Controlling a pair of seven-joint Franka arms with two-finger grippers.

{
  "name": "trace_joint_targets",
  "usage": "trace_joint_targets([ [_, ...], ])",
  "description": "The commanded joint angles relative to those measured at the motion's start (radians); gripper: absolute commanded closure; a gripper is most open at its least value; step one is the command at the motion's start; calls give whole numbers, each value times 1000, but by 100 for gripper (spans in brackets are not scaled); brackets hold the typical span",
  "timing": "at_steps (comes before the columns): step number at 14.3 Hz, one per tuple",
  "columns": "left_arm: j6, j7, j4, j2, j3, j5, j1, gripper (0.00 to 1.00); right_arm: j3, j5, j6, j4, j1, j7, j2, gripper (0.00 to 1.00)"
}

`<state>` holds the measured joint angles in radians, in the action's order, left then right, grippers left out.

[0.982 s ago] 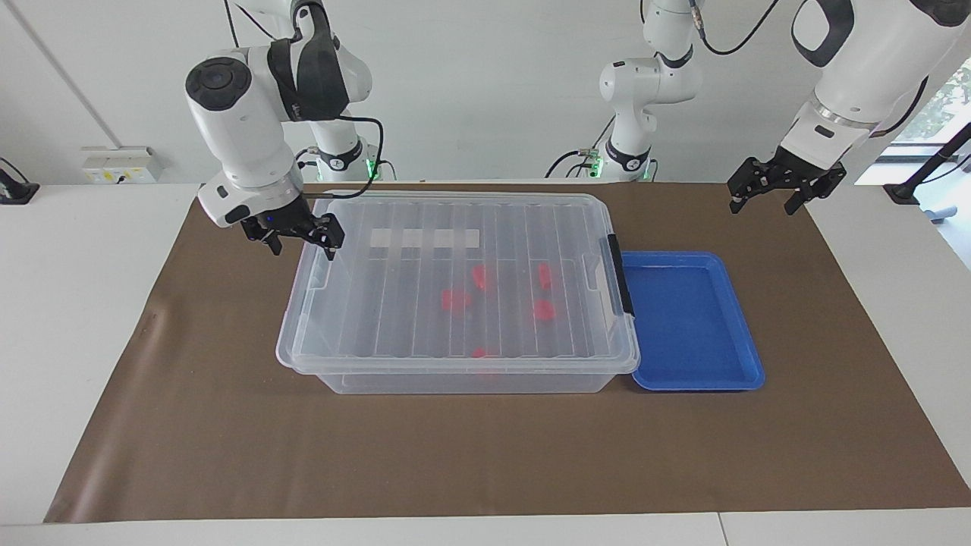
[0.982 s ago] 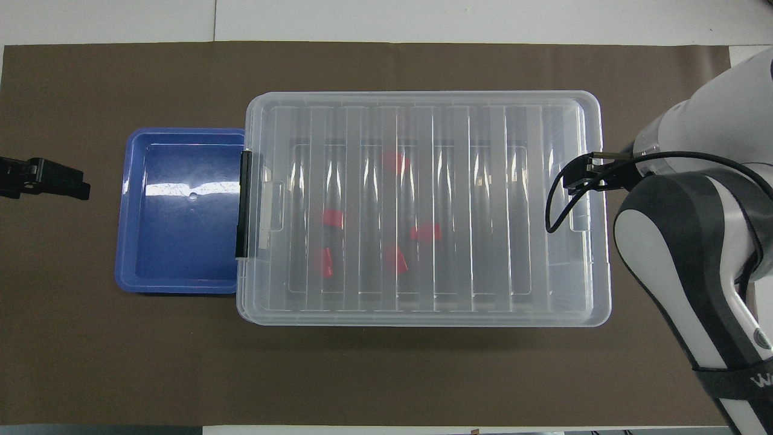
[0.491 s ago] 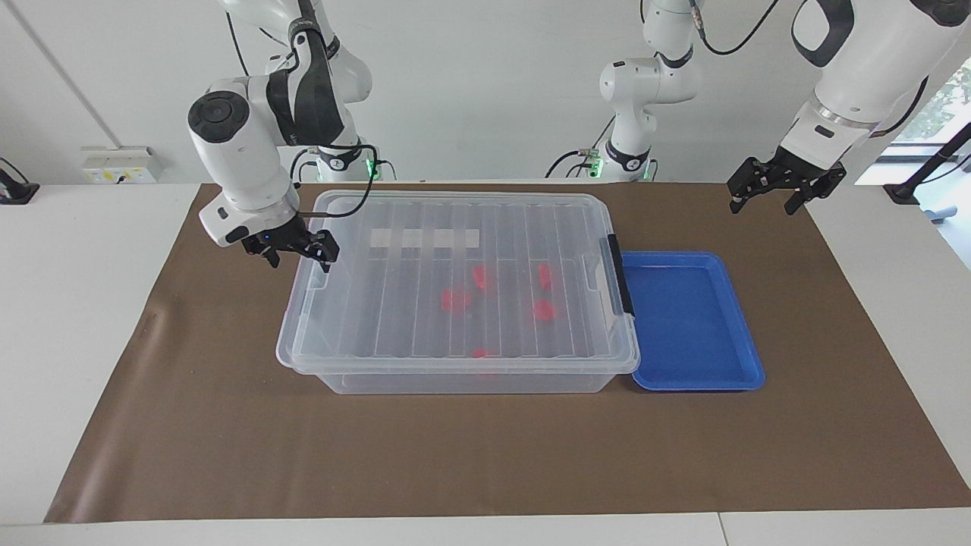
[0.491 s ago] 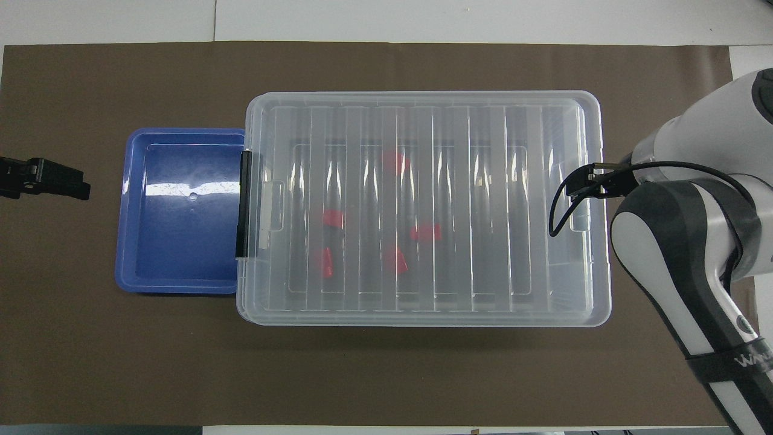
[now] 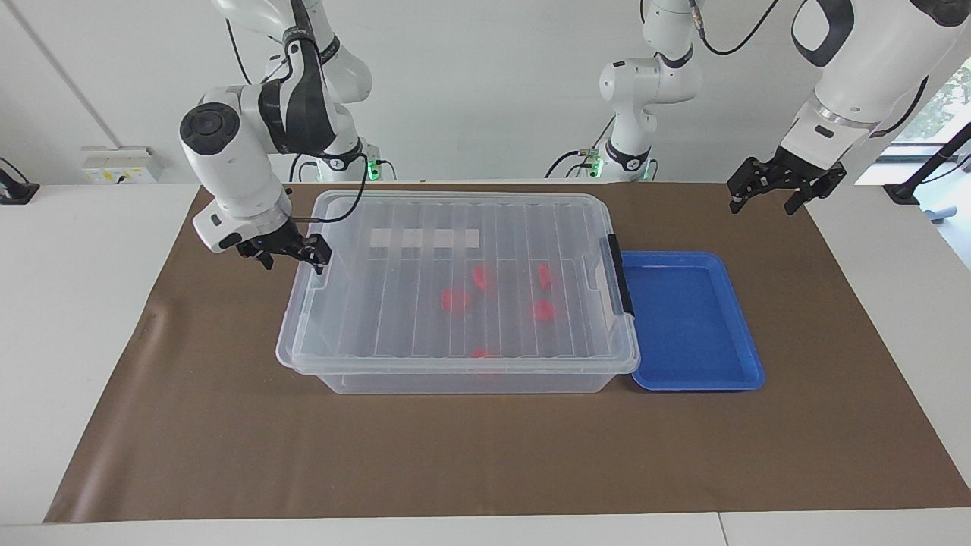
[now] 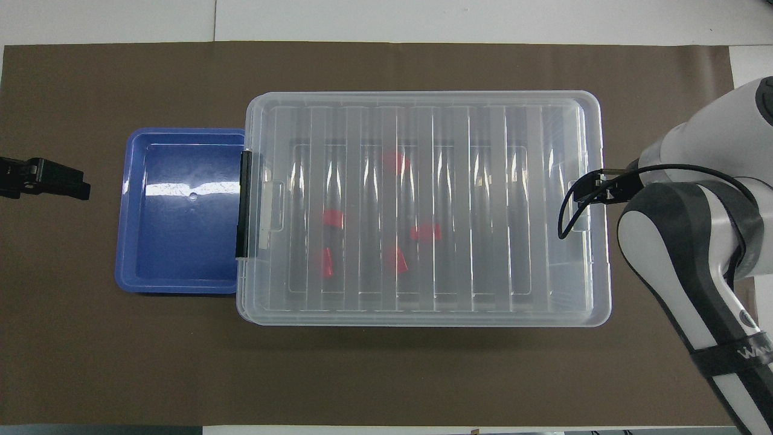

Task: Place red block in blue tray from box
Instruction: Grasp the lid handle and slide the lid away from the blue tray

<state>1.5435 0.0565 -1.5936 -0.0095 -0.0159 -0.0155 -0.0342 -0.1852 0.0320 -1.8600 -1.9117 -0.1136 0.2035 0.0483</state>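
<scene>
Overhead, right pincer (image 5: pixel 290 258) visible beside its arm, open at lidded box (image 5: pixel 455 303) end, left pincer (image 5: pixel 785 189) open, red blocks (image 5: pixel 457 300) blurred.

Clear box (image 6: pixel 423 205) mid worktop on brown mat (image 6: pixel 362 374), ribbed lid on, black latch (image 6: pixel 244 205) on the short end toward the left arm. Five red blocks (image 6: pixel 332 218) show through the lid, scattered in the half nearer the latch. Blue tray (image 6: pixel 181 241) touching the latch end, nothing in it. Left end effector (image 6: pixel 42 178) over the mat near the tray. Right arm (image 6: pixel 694 254) hangs over the box's unlatched short end; its end effector is visible beside it.
</scene>
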Motion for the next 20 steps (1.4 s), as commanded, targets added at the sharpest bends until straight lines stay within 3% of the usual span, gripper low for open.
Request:
trace_joint_targets([
  [1, -2, 5, -31, -27, -1, -6, 7, 0, 18, -7, -24, -35, -15, -64, -27, 0],
  [9, 3, 8, -31, -27, -1, -6, 7, 0, 67, -6, -51, -33, -15, -160, -27, 0],
  [20, 3, 5, -31, -27, -1, 2, 5, 0, 196, -6, -80, -29, -17, -388, -22, 0],
])
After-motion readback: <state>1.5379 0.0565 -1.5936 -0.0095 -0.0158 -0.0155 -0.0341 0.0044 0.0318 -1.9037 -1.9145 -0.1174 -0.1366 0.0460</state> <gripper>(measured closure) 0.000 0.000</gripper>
